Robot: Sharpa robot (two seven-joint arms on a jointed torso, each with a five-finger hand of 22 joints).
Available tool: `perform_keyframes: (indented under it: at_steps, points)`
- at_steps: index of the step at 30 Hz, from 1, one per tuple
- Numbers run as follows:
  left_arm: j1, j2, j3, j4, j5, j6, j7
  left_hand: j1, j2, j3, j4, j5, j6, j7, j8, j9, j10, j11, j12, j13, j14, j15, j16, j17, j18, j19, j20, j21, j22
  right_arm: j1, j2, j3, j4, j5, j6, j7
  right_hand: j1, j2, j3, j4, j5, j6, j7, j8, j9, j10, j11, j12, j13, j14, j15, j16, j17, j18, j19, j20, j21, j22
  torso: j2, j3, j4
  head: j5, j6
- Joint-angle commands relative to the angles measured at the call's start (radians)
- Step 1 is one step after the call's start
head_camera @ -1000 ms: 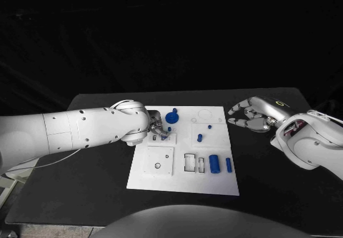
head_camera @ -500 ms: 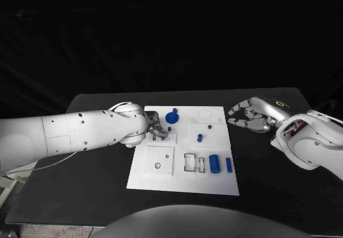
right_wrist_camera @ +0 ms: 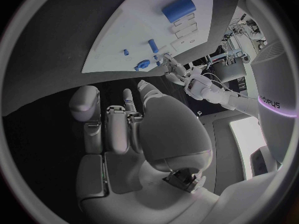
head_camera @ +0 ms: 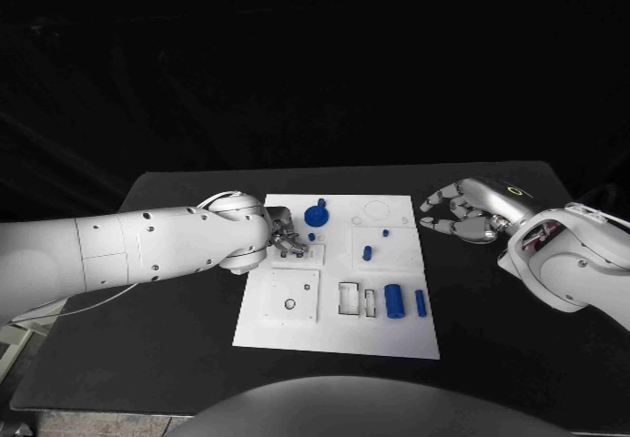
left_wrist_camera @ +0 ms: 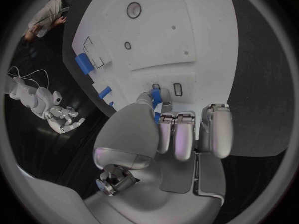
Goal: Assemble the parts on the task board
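**Readable markings: one word, on the body casing**

In the right wrist view, the white casing of the robot's body (right_wrist_camera: 274, 79) carried dark lettering that read about as "sharpa", running along the shell beside a thin violet light strip. In the head view, the back of the right hand (head_camera: 469, 211) bore a small yellow ring mark, a sign and not a letter. No text could be read on the task board (head_camera: 338, 328).
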Motion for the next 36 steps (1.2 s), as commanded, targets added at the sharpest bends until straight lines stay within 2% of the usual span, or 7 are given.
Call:
perform_keyframes:
  at_steps: [1, 21, 36]
  points:
    - [-0.006, -0.004, -0.004, -0.001, -0.011, 0.005, -0.010, 0.010, 0.000, 0.011, 0.000, -0.002, 0.007, -0.001, -0.007, 0.002, 0.110, -0.010, -0.006, 0.260, 0.105, -0.010, 0.002, 0.263, 0.008, -0.001, -0.008, -0.004, 0.156, -0.001, 0.000, 0.000, -0.001, 0.000, 0.009, -0.006, 0.011, -0.002, 0.006, -0.002, 0.005, 0.009, 0.000, -0.007, -0.002, 0.084, 0.008, -0.006, 0.242, 0.062, 0.008, -0.006, 0.075, 0.014, -0.001, 0.000, -0.007, -0.001, 0.000, 0.0000, -0.0001, 0.001, 0.000]
    - [-0.006, -0.014, -0.004, 0.019, 0.007, 0.002, -0.011, 0.008, -0.007, 0.028, 0.001, 0.001, 0.012, -0.002, -0.008, 0.006, 0.110, -0.010, -0.006, 0.260, 0.105, -0.010, 0.002, 0.263, 0.008, 0.000, -0.008, -0.004, 0.157, -0.002, -0.003, 0.000, 0.000, 0.001, 0.014, -0.012, 0.028, -0.002, 0.020, -0.016, 0.038, 0.010, 0.002, -0.009, -0.005, 0.081, 0.009, -0.009, 0.240, 0.061, 0.009, -0.009, 0.073, 0.015, -0.002, 0.000, -0.015, 0.000, 0.000, -0.0001, -0.0005, 0.004, 0.000]
    - [-0.006, -0.018, -0.004, 0.031, 0.019, 0.012, -0.012, 0.001, -0.014, 0.042, 0.002, -0.006, 0.015, -0.001, -0.010, 0.009, 0.110, -0.010, -0.006, 0.260, 0.105, -0.010, 0.002, 0.263, 0.009, -0.001, -0.008, -0.005, 0.157, -0.002, -0.003, 0.000, 0.000, 0.001, 0.018, -0.016, 0.031, -0.001, 0.024, -0.018, 0.044, 0.010, 0.002, -0.010, -0.006, 0.079, 0.009, -0.011, 0.238, 0.060, 0.009, -0.010, 0.072, 0.015, -0.003, 0.000, -0.017, 0.000, 0.000, -0.0003, -0.0004, 0.005, 0.000]
